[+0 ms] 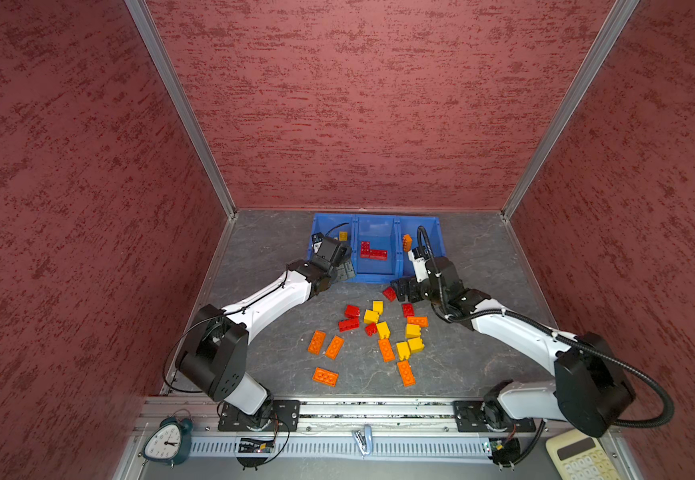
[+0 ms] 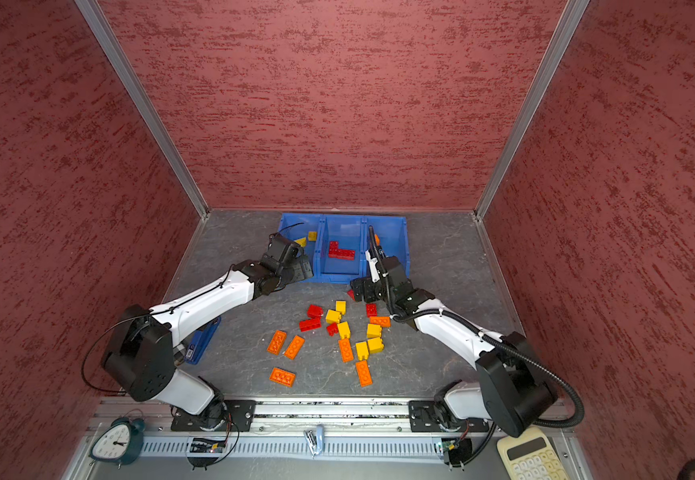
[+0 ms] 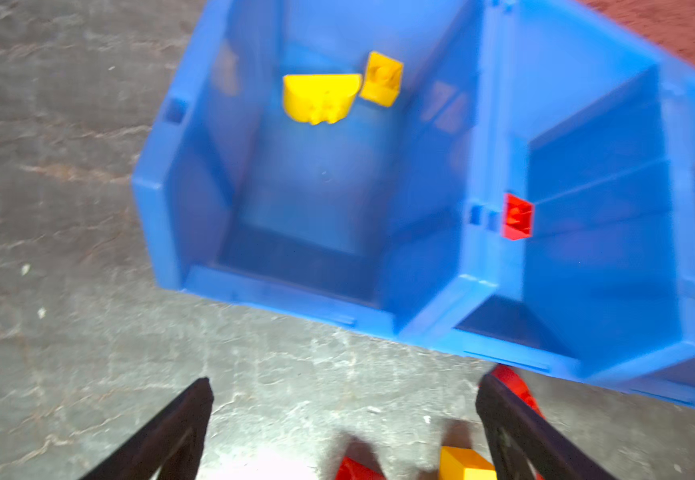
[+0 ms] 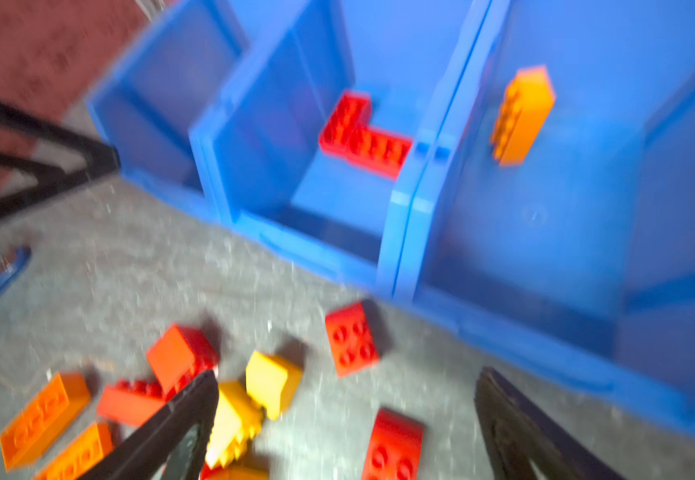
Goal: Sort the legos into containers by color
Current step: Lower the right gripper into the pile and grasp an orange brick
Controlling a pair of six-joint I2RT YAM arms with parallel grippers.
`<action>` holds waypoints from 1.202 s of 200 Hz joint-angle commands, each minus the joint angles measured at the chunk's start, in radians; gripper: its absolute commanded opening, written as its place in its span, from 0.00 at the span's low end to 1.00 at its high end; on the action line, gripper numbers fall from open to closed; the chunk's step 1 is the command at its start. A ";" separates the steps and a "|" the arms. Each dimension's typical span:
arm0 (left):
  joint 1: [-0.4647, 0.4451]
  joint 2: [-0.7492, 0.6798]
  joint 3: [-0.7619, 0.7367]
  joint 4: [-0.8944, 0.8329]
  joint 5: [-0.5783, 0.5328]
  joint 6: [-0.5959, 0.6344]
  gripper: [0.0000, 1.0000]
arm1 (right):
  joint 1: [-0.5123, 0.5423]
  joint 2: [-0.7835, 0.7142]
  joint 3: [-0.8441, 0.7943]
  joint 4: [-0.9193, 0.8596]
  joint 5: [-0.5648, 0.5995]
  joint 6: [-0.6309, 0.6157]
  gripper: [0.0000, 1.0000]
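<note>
Jaws of my left gripper (image 3: 343,386) and right gripper (image 4: 348,374) stand wide and empty by the blue bins (image 1: 375,230), ready for loose legos (image 1: 371,316).

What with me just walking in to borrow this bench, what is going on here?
Two robot arms are sorting lego bricks by colour into three joined blue bins. The left bin holds two yellow bricks, the middle bin two red bricks, the right bin one orange brick. The left pincer, at the left bin's front, and the right pincer, by the loose bricks on the table, are open and empty.
</note>
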 commanded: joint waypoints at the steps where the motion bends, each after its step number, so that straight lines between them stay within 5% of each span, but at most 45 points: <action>1: -0.002 -0.044 -0.023 -0.023 -0.088 -0.056 1.00 | 0.029 0.002 0.015 -0.189 -0.001 0.064 0.94; 39: -0.002 -0.064 -0.054 0.058 -0.113 -0.083 1.00 | 0.041 0.040 0.011 -0.303 0.024 0.179 0.82; 83: -0.008 -0.061 -0.056 0.084 -0.118 -0.056 1.00 | 0.045 0.124 0.044 -0.425 0.209 0.259 0.77; 172: -0.014 0.000 -0.023 0.050 -0.106 -0.054 1.00 | 0.050 0.237 0.061 -0.433 0.106 0.327 0.85; 240: -0.024 0.029 -0.005 0.042 -0.104 -0.041 1.00 | 0.058 0.206 0.051 -0.469 0.198 0.317 0.59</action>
